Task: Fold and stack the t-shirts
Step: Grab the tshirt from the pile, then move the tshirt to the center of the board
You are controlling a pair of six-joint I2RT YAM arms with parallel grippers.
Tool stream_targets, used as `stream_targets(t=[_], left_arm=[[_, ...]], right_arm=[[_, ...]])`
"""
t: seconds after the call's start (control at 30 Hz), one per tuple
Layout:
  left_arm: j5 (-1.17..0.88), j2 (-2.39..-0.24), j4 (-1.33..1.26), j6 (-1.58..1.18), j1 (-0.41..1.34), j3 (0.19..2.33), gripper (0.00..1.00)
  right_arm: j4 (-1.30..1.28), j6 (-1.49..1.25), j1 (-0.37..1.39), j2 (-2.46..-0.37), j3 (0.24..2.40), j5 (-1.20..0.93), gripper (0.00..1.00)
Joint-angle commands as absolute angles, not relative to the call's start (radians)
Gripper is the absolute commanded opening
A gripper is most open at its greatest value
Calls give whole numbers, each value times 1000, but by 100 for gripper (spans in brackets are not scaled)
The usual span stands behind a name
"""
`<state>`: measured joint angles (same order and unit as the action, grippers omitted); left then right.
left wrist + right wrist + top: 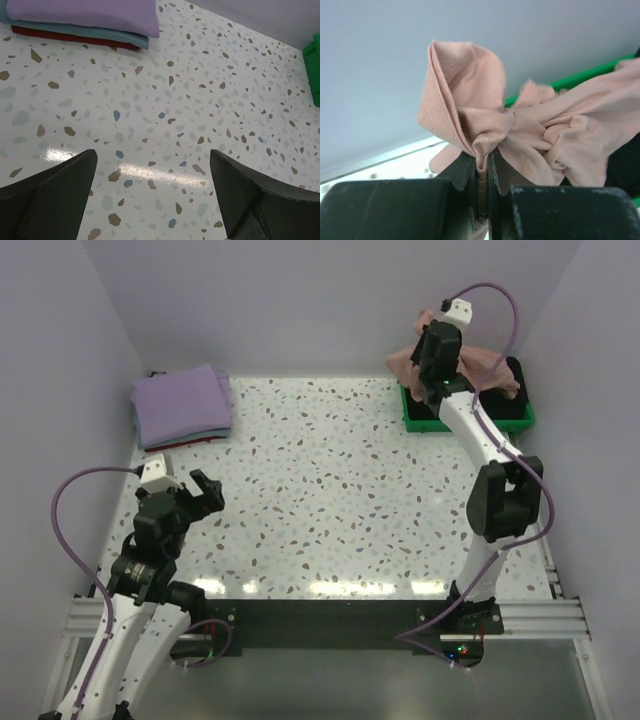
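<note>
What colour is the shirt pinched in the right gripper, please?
The shirt is salmon-pink, clearest in the right wrist view.

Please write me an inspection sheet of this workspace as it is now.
Surface: speckled glossy table.
Job's things: folded stack far left, lavender t-shirt on top; salmon-pink t-shirt bunched over the green tray far right; black t-shirt inside it.
Clutter: nothing seen.
Grippers: left gripper open above the table, empty; right gripper shut on the salmon-pink t-shirt.
Cables: one purple cable looping along each arm.
Surroundings: pale walls; metal rail at the near edge.
</note>
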<state>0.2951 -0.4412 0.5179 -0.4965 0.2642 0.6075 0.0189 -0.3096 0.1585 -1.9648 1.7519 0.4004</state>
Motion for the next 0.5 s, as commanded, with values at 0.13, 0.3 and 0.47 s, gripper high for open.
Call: stream_targets(t=[0.13, 0.3, 0.47], left_arm=[[311, -391, 485, -506, 272, 618, 100], [307, -382, 479, -503, 272, 615, 100], [285, -380, 465, -492, 272, 611, 100]], right_arm=[[144, -172, 330, -1657, 1742, 488, 0], [45, -202, 423, -1491, 1767, 427, 0], [-182, -268, 501, -1454, 1897, 269, 0]])
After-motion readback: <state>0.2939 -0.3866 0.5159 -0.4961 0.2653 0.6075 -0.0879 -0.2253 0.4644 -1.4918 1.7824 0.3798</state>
